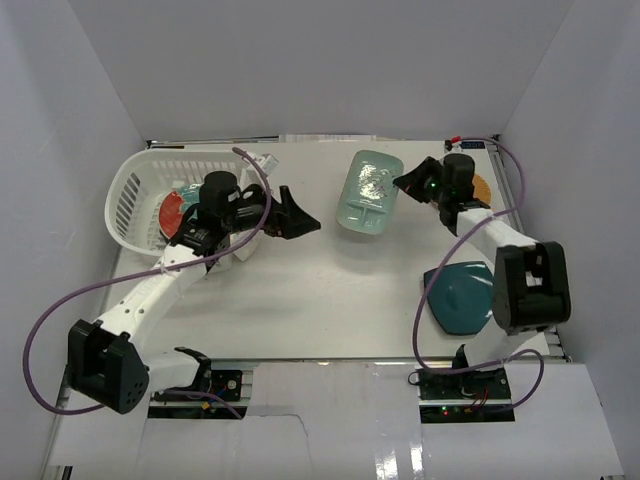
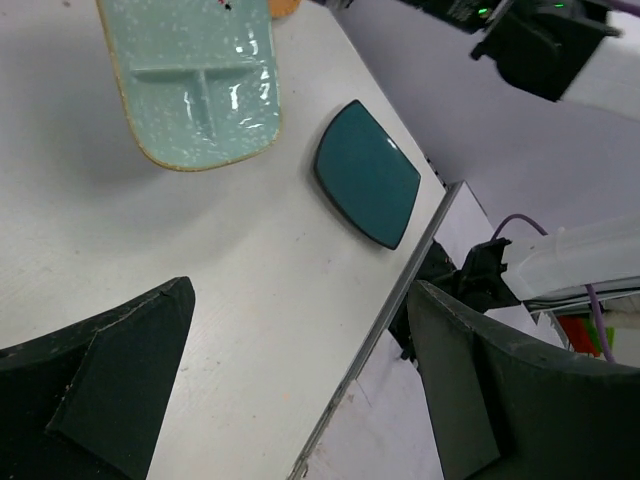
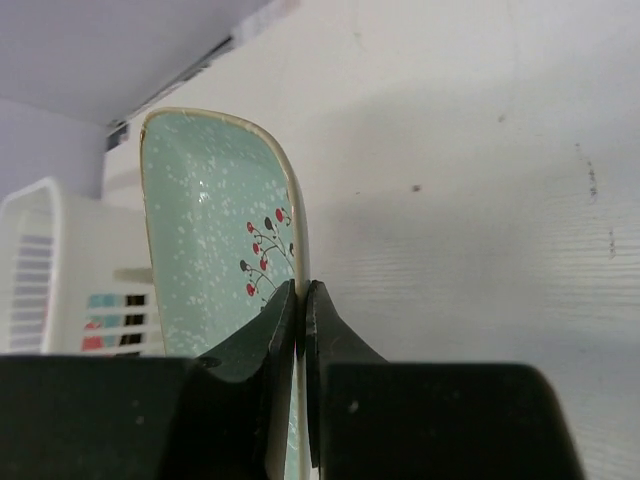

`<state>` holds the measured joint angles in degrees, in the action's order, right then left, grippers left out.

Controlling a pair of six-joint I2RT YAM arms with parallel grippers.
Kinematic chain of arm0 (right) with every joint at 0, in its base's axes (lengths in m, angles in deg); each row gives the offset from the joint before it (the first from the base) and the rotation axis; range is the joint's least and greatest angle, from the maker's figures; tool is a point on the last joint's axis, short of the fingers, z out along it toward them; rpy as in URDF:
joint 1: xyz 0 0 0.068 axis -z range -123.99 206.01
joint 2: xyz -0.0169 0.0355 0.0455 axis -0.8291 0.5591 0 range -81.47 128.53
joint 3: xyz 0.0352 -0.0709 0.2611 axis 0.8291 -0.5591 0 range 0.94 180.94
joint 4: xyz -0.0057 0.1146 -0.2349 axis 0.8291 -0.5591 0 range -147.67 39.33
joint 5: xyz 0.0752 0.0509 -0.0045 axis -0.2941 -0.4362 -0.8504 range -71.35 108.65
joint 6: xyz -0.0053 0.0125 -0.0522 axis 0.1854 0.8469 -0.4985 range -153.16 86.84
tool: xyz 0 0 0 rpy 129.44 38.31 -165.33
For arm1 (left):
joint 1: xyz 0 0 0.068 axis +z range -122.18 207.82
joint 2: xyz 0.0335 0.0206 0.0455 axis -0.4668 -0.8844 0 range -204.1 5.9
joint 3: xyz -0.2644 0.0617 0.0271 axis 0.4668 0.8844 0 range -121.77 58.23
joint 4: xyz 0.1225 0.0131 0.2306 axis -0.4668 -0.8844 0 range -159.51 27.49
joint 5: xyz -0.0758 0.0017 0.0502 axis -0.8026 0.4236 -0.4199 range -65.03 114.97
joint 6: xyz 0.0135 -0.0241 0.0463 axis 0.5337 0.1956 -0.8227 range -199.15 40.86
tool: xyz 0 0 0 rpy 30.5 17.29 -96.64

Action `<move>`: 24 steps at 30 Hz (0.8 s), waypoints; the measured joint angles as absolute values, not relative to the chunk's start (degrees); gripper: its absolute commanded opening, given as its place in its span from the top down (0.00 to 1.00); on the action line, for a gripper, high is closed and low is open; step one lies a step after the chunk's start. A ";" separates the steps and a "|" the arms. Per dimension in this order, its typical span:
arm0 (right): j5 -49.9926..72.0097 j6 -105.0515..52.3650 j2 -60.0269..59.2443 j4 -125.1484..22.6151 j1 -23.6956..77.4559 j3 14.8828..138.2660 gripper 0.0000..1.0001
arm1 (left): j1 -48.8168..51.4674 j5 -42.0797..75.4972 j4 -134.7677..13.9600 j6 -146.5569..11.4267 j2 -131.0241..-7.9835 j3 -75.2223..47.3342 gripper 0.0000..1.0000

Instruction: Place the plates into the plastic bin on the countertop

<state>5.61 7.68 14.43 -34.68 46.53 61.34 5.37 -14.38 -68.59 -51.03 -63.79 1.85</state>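
Observation:
My right gripper (image 3: 301, 300) is shut on the long rim of the pale-green rectangular plate (image 3: 205, 220), one finger on each side of the edge. From above, that plate (image 1: 366, 192) is held above the back middle of the countertop (image 1: 320, 295), with the right gripper (image 1: 402, 183) at its right edge. My left gripper (image 1: 303, 216) hangs open and empty just right of the plastic bin (image 1: 135, 190), which holds red and teal plates (image 1: 172, 212). A dark-teal square plate (image 1: 462, 295) lies at the front right, and an orange plate (image 1: 483, 187) peeks out behind the right wrist.
Pale grey walls close in the countertop on three sides. Purple cables loop off both arms. In the left wrist view the pale-green plate (image 2: 195, 80) and the dark-teal plate (image 2: 367, 185) appear beyond the open left gripper (image 2: 300, 390), the dark-teal one near the table's front edge (image 2: 400, 290).

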 measured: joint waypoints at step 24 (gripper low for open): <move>-14.08 6.48 -14.14 -37.15 45.85 38.61 0.70 | -7.75 0.11 -66.96 -46.52 -80.99 0.21 1.00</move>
<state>-14.08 6.48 -14.14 -37.15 45.85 38.61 -7.75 0.11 -66.96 -46.52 -80.99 0.21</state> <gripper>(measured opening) 0.127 0.043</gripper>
